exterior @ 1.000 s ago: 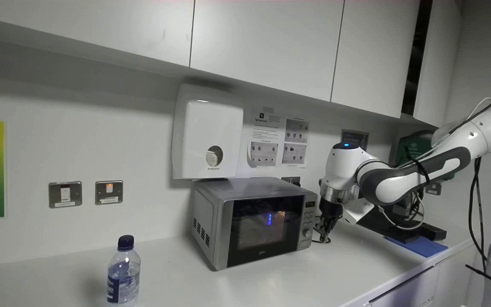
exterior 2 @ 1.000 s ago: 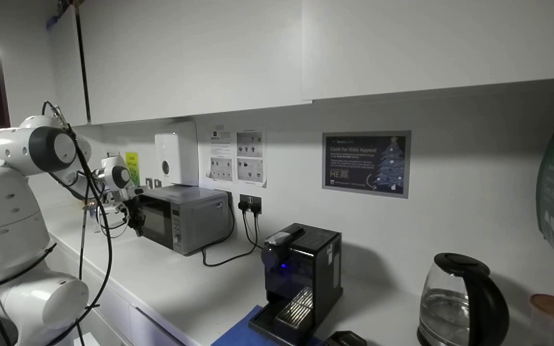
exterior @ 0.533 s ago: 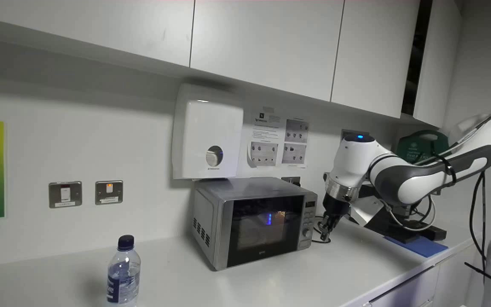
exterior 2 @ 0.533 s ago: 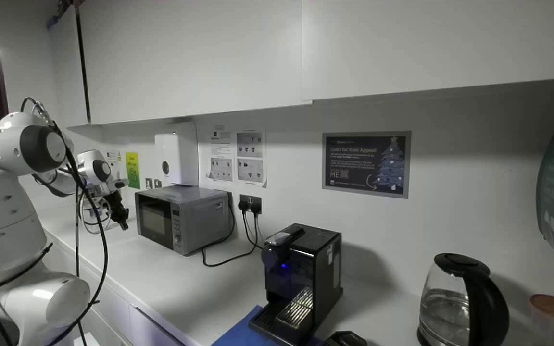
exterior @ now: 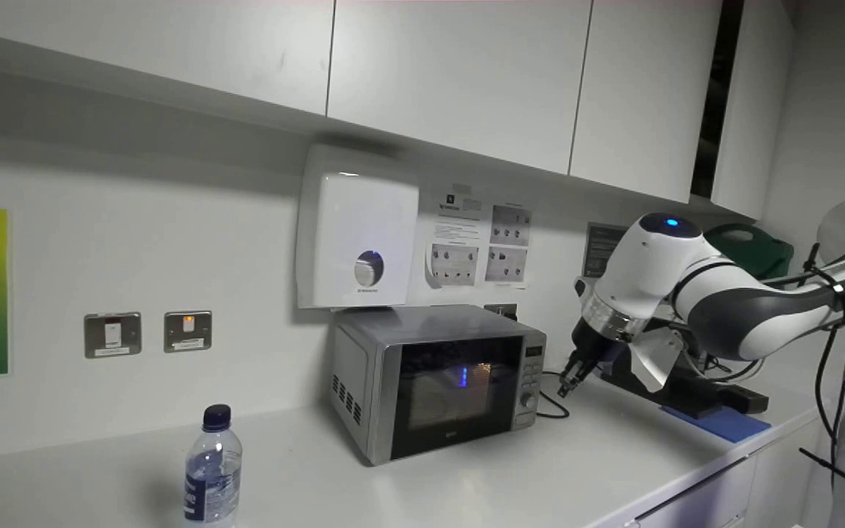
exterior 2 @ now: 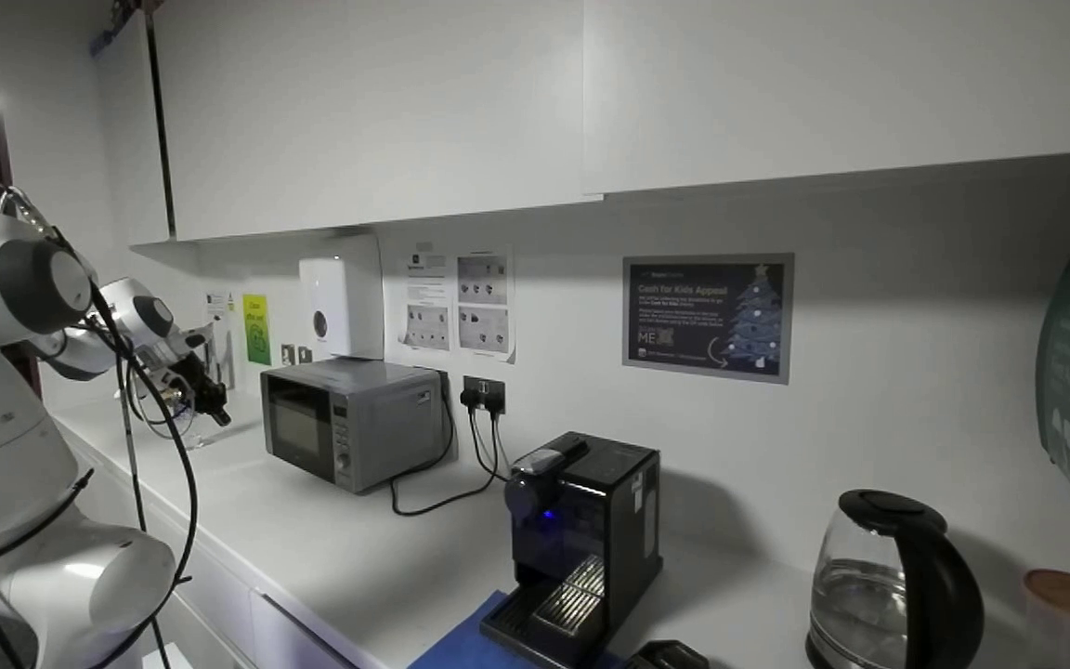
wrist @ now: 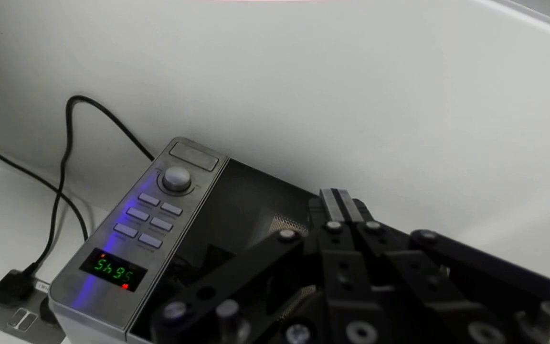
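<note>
In an exterior view, your gripper (exterior: 564, 393) sits higher and more tilted than 1 second ago, with the microwave (exterior: 459, 381) near the back edge of the counter (exterior: 466, 491). In an exterior view, a gap now shows between your gripper and the closed door (exterior 2: 299, 420), which it overlapped then, so that front looks free of contact. In the wrist view, your 2 fingertips (wrist: 331, 205) are pressed together, holding nothing.

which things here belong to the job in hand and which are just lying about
Likely in the job:
gripper, shut, nothing visibly held
microwave, the appliance nearest it, not touched

Just lying or standing about:
plastic water bottle
coffee machine
glass kettle
hand-towel dispenser, wall-mounted
</note>
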`<state>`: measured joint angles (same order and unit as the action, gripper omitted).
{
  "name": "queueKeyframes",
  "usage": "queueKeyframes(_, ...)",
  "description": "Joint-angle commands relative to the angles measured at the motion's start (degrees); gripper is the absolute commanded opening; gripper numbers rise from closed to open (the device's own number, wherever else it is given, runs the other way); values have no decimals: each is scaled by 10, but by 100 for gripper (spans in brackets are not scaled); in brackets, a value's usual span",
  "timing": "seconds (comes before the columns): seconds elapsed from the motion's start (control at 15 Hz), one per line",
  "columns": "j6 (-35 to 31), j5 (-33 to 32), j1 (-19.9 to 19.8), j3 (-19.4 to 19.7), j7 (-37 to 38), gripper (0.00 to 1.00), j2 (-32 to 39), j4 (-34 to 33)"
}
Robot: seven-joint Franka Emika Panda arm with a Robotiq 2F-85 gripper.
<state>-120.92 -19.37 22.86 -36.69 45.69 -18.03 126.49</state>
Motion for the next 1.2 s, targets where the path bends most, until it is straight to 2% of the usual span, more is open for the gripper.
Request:
queueKeyframes(0.0,16,-11,-8,-14,5,0,-51,15)
queueKeyframes(0.8,54,28,2,-49,15,0,-173,57)
queueKeyframes(1.13,50,55,2,-47,7,0,-205,78)
